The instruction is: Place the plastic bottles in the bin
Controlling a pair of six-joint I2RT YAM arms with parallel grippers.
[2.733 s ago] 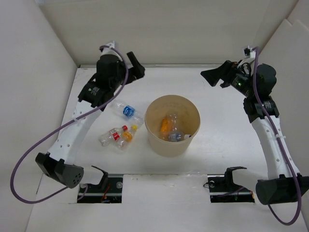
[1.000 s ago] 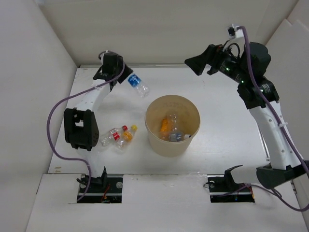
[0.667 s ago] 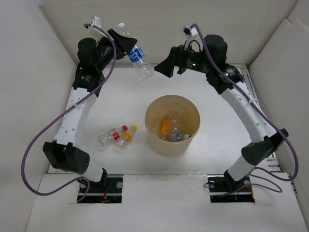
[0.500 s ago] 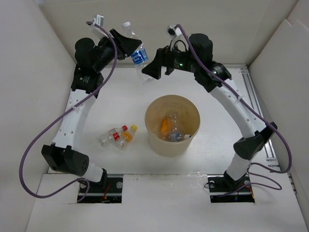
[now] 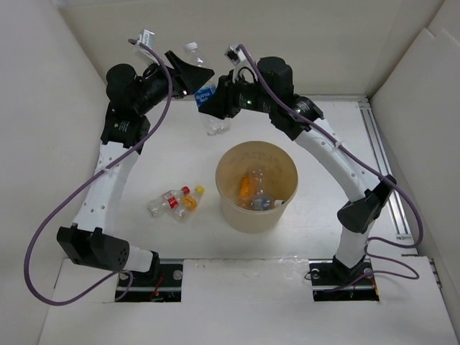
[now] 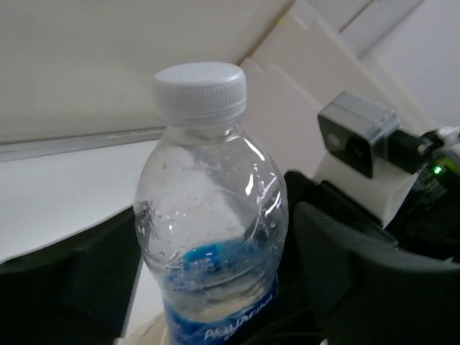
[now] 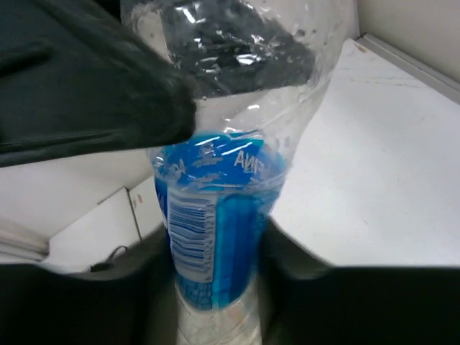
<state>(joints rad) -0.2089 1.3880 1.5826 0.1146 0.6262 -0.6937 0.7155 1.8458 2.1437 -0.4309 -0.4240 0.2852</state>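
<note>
Left jaws opening around blue-label bottle [image 6: 210, 237] | right jaws flank its base, grip unclear

Both arms are showing white shells on the long links, dotted w/ small dark holes, and rounded black housings at the joints. The left arm [image 5: 108, 180] is trailing a purple cable [image 5: 29, 251] in a big loop by the desk's left edge. The right arm [image 5: 338, 162] is trailing a second purple cable [image 5: 420, 230] near the near-right corner. A small white cam block [image 5: 146, 36] is sitting on each wrist. A green LED [image 6: 434, 169] is glowing on the R one.
</note>
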